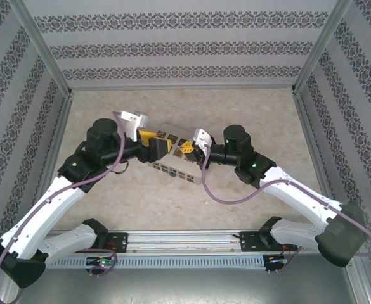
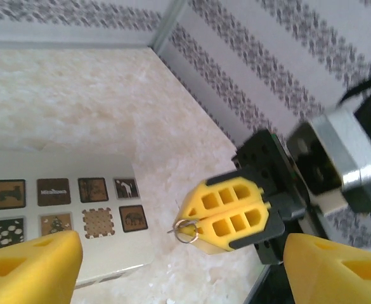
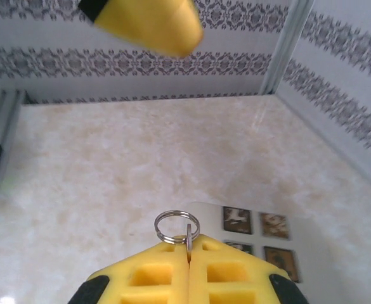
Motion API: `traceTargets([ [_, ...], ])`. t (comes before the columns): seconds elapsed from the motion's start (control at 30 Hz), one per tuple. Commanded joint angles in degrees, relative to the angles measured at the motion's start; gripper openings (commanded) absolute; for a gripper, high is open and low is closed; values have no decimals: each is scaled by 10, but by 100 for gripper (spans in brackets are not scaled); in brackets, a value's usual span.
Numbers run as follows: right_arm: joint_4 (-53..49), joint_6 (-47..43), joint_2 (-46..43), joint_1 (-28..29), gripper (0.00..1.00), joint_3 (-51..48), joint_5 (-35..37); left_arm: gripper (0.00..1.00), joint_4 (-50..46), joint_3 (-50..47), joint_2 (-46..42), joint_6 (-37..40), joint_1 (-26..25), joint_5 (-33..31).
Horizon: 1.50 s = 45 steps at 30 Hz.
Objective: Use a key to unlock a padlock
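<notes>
Yellow right end effector [image 2: 198, 225] pinches the key [image 3: 189, 234], left end effector [image 2: 182, 253] gapes, box [image 2: 58, 166] lettering unreadable.

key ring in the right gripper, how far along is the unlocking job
Done: the small silvery key on its wire ring is picked up, pinched between the shut yellow fingers of the right gripper, near the cream box with brown picture tiles. In hand: the left gripper faces it, open and holding nothing. Left: the whole unlocking, inserting and turning the key.
</notes>
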Motion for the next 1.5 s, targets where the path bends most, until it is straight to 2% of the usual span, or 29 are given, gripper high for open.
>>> traceTargets([
  [0.0,8,-137,-27,20,0,-17,35,86,-49,16,-17,-110,27,-26],
  [0.1,16,-222,-37,40,0,-21,61,86,-28,-2,-28,-187,39,8],
  [0.2,20,-308,-41,65,0,-24,92,83,36,-36,-37,-268,40,35],
  [0.33,26,-391,-48,81,0,-25,95,67,144,-81,-21,-362,40,97],
  [0.47,32,-469,-59,98,0,-27,112,54,200,-95,30,-435,39,178],
  [0.77,26,-508,-57,107,0,-15,113,46,252,-118,73,-474,21,212],
  [1.2,58,-510,-40,109,0,-8,122,24,294,-136,87,-499,8,227],
  [1.47,83,-512,-35,109,0,-6,130,23,298,-141,92,-504,8,231],
])
